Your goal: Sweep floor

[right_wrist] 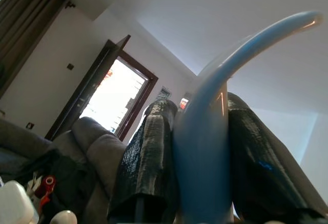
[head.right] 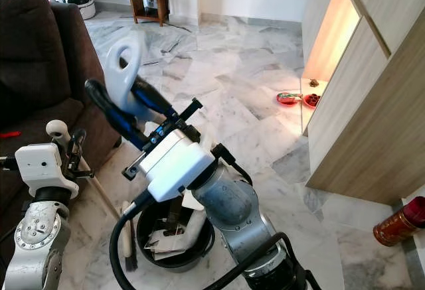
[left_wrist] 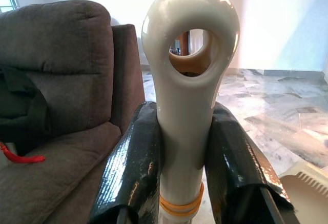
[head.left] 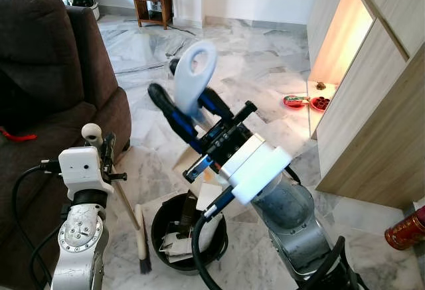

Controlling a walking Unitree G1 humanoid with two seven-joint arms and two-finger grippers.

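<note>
Gripping two handles, one per gripper: left gripper (left_wrist: 184, 157) on the broom handle (left_wrist: 188, 75), right gripper (head.left: 182, 107) on the dustpan handle (head.left: 194, 77).

The marble floor (head.left: 252, 71) bears a black bin (head.left: 163, 220), brush head (head.left: 142, 247), red bowls (head.left: 302, 101) and armchair (head.left: 53, 104).

left claw (left_wrist: 184, 183) is low by the robot's side, right claw (head.left: 188, 107) raised out front, both clamped tight.
</note>
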